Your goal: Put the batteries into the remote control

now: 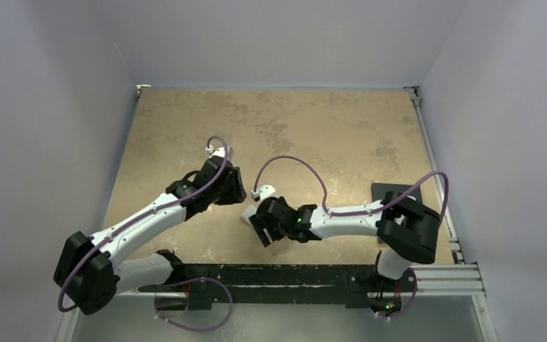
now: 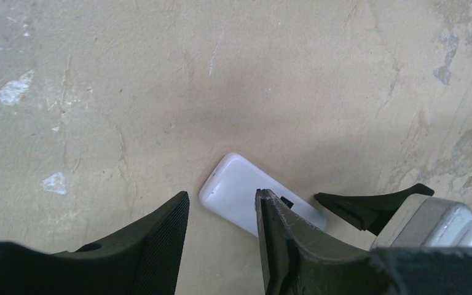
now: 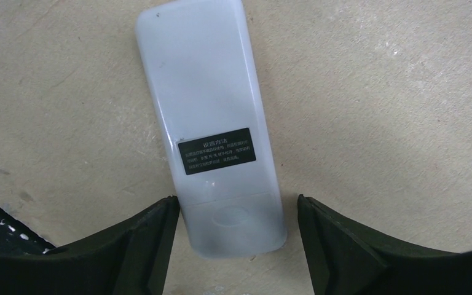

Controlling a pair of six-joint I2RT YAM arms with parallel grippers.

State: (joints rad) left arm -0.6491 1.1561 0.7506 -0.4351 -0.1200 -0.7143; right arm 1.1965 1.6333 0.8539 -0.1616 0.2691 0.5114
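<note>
The remote control (image 3: 206, 123) lies back up on the tan table, plain white with a black label. Its battery-cover end sits between the fingers of my right gripper (image 3: 236, 209), which is open and straddles that end without touching it. In the left wrist view the remote's other end (image 2: 239, 190) lies just past my left gripper (image 2: 221, 206), which is open and empty; its right finger (image 2: 283, 233) hides part of the remote. From above only a white sliver of the remote (image 1: 247, 214) shows between the left gripper (image 1: 236, 192) and the right gripper (image 1: 258, 229). No batteries are in view.
A dark grey flat pad (image 1: 388, 191) lies at the right edge of the table, partly under the right arm. A tip of the right gripper's finger (image 2: 369, 206) shows in the left wrist view. A black rail (image 1: 271, 274) runs along the near edge.
</note>
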